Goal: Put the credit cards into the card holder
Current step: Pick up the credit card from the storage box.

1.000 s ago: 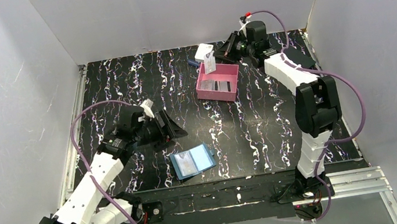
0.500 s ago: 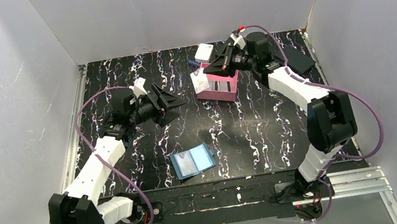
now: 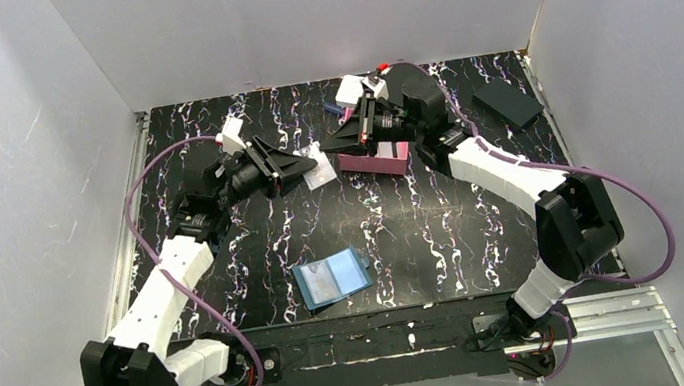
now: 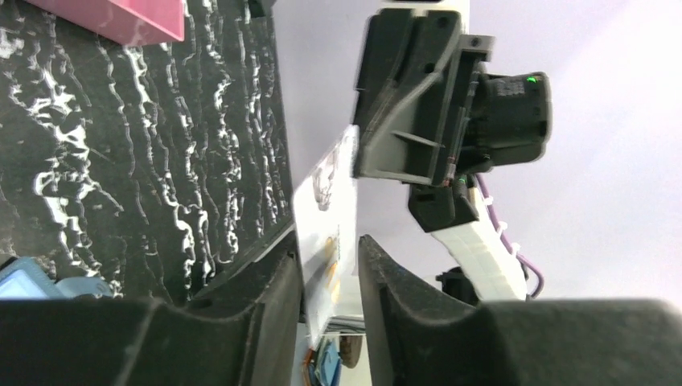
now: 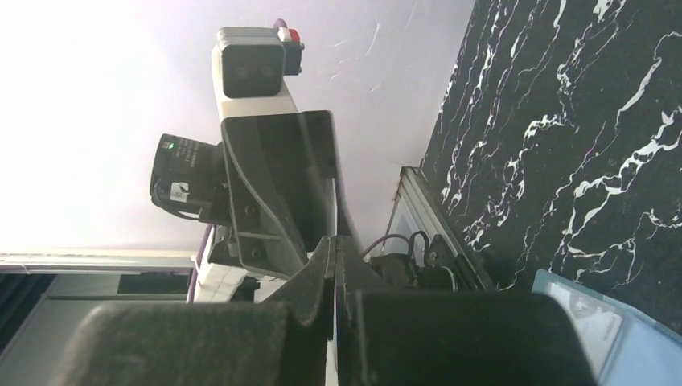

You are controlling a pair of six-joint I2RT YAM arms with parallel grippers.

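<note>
Top view, card: the credit card [image 3: 318,176] hangs pale and tilted above the tabletop [image 3: 444,229] at upper centre, between the left claw [image 3: 306,168] and the right claw [image 3: 336,143].
Top view, holder: the card holder [image 3: 333,278] lies open and blue at lower centre, well apart from the card.
Left wrist, card: its long axis runs up the frame. The white face shows small print and orange marks, which cannot be made out from above.
Left wrist, left claw: the fingers [image 4: 273,289] stand narrow on either side of the card. I cannot tell whether they press it.
Left wrist, right claw: it pinches the card's far end.
Right wrist, right claw: the fingers [image 5: 318,273] are closed together, and the card shows only as a thin edge.
</note>
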